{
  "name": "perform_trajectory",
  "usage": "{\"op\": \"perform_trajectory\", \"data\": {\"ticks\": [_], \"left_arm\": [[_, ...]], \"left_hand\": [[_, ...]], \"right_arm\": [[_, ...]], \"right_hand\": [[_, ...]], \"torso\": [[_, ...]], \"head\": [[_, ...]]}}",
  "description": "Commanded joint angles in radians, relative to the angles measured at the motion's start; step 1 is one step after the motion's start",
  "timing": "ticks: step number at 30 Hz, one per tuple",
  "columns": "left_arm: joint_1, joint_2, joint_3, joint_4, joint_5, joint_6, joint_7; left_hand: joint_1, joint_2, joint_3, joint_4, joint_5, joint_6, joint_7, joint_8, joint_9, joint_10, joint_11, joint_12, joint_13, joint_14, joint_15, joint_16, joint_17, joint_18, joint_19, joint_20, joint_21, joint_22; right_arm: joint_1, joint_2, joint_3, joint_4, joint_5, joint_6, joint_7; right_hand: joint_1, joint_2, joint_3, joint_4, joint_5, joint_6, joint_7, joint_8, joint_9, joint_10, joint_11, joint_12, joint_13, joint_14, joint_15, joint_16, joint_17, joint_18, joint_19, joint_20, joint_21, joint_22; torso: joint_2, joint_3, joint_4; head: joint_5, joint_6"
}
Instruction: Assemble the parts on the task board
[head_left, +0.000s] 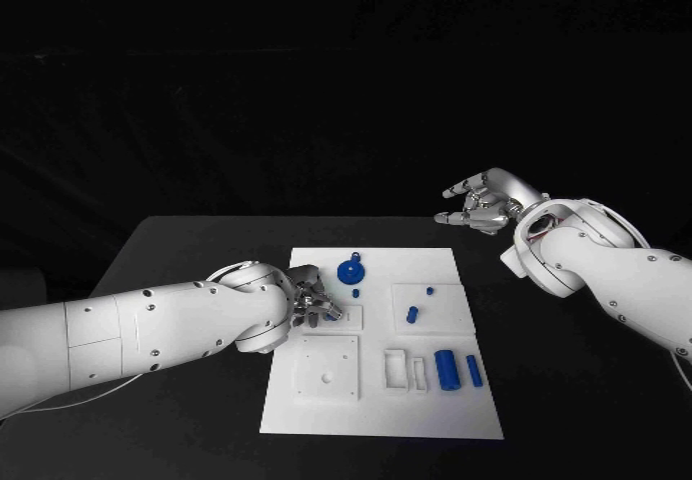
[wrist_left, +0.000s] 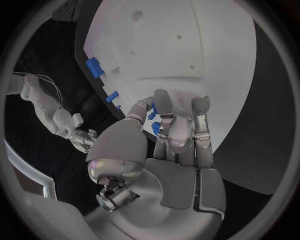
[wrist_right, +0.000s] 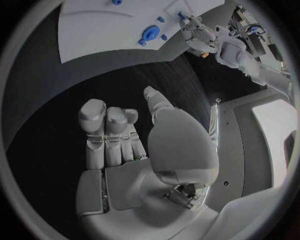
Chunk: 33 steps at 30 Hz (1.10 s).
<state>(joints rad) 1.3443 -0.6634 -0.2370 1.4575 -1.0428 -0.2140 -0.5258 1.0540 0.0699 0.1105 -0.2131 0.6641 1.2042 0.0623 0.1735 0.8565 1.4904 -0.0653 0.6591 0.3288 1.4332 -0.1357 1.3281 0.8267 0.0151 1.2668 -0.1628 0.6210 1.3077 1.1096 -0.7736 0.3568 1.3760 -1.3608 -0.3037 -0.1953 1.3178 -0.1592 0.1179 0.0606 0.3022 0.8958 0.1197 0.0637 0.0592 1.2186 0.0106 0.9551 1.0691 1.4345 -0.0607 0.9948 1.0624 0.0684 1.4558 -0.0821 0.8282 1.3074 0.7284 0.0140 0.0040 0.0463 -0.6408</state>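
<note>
Now, from the head view, we are looking at the white board (head_left: 382, 400) in the middle of the black table (head_left: 188, 250). Our left hand (head_left: 310, 300) is resting over the board's left edge, fingers curled together; whether it is pinching anything we cannot tell from here. A round blue piece (head_left: 351, 271) is lying near the board's far edge, and two blue cylinders (head_left: 457, 368) are lying toward its near right part. Our right hand (head_left: 480, 205) is hanging beyond the board's far right corner, fingers curled in on nothing.

At the left wrist, the fingers (wrist_left: 181, 125) are closed around a small blue piece (wrist_left: 154, 127) over the board (wrist_left: 187, 50).

At the right wrist, the hand (wrist_right: 134, 145) is holding nothing, well apart from the board (wrist_right: 94, 30).
</note>
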Motion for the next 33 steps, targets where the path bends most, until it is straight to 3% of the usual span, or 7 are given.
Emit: {"op": "perform_trajectory", "data": {"ticks": [1,5,8,17,27,33], "left_arm": [[-0.007,0.006,-0.006,-0.007,0.008,0.043,-0.021],[-0.007,0.011,-0.006,-0.01,0.013,0.048,-0.02],[-0.007,0.014,-0.006,-0.012,0.016,0.054,-0.018],[-0.007,0.02,-0.006,-0.02,0.02,0.063,-0.015],[-0.007,0.029,-0.006,-0.03,0.025,0.069,-0.012],[-0.007,0.034,-0.006,-0.035,0.027,0.07,-0.009]], "left_hand": [[0.014,0.025,0.043,-0.034,-0.016,0.124,-0.111,-0.006,-0.003,0.024,-0.028,0.002,0.002,0.001,-0.009,-0.002,0.002,0.004,0.004,0.002,-0.006,0.017],[0.015,0.041,0.039,-0.019,-0.062,0.126,-0.111,-0.005,-0.003,0.024,-0.028,0.002,0.003,0.001,-0.008,-0.003,0.001,0.003,0.004,0.002,-0.007,0.017],[0.016,0.045,0.035,-0.013,-0.068,0.126,-0.111,-0.004,-0.002,0.024,-0.028,0.002,0.004,0.002,-0.008,-0.003,0.001,0.002,0.005,0.002,-0.008,0.017],[0.019,0.045,0.027,-0.005,-0.083,0.128,-0.112,-0.004,-0.003,0.024,-0.028,0.003,0.006,0.002,-0.008,-0.002,0.001,0.002,0.005,0.002,-0.01,0.017],[0.041,0.045,-0.005,0.029,-0.159,0.133,-0.114,-0.003,-0.004,0.024,-0.028,0.006,0.013,0.002,-0.008,0.0,0.006,0.001,0.006,0.003,-0.013,0.018],[0.062,0.042,-0.036,0.071,-0.195,0.136,-0.117,-0.003,-0.006,0.023,-0.028,0.005,0.018,0.002,-0.008,0.002,0.008,0.0,0.006,0.002,-0.014,0.018]], "right_arm": [[-0.001,0.001,0.001,0.0,0.0,0.012,0.002],[-0.001,0.002,0.001,0.0,0.0,0.013,0.002],[-0.001,0.002,0.001,-0.001,0.0,0.013,0.001],[-0.002,0.002,0.001,-0.001,0.0,0.015,0.0],[-0.004,0.005,0.001,-0.004,0.0,0.016,0.001],[-0.004,0.005,0.001,-0.004,0.0,0.016,0.001]], "right_hand": [[-0.006,0.005,0.003,-0.003,0.007,0.007,0.002,-0.006,-0.001,-0.003,0.0,0.002,0.0,0.0,0.0,-0.003,0.0,0.011,0.004,0.004,-0.005,0.105],[-0.006,0.005,0.003,-0.005,0.008,0.006,0.002,-0.006,-0.001,-0.002,0.0,0.002,0.001,0.0,0.0,-0.003,0.0,0.011,0.004,0.004,-0.005,0.105],[-0.006,0.005,0.003,-0.005,0.008,0.006,0.002,-0.006,-0.001,-0.002,0.0,0.002,0.001,0.0,0.0,-0.003,0.0,0.011,0.004,0.004,-0.005,0.105],[-0.005,0.005,0.004,-0.006,0.009,0.007,0.002,-0.006,-0.001,-0.003,0.0,0.002,0.0,0.0,0.0,-0.003,0.0,0.011,0.004,0.004,-0.005,0.105],[-0.005,0.005,0.004,-0.006,0.009,0.007,0.002,-0.006,-0.001,-0.003,0.0,0.002,0.0,0.0,0.0,-0.003,0.0,0.011,0.004,0.004,-0.005,0.105],[-0.005,0.005,0.004,-0.006,0.009,0.007,0.002,-0.006,-0.001,-0.003,0.0,0.002,0.0,0.0,0.0,-0.003,0.0,0.011,0.004,0.004,-0.005,0.105]], "torso": [[-0.001,0.0004,-0.0004],[0.0,0.0008,-0.0007],[0.0,0.0005,-0.0002],[0.0,0.0007,0.0001],[0.0,0.0001,0.0],[0.0,-0.0001,0.0001]], "head": [[0.0,0.001],[0.0,0.001],[-0.002,0.001],[-0.003,0.001],[-0.004,0.0],[-0.006,0.001]]}}
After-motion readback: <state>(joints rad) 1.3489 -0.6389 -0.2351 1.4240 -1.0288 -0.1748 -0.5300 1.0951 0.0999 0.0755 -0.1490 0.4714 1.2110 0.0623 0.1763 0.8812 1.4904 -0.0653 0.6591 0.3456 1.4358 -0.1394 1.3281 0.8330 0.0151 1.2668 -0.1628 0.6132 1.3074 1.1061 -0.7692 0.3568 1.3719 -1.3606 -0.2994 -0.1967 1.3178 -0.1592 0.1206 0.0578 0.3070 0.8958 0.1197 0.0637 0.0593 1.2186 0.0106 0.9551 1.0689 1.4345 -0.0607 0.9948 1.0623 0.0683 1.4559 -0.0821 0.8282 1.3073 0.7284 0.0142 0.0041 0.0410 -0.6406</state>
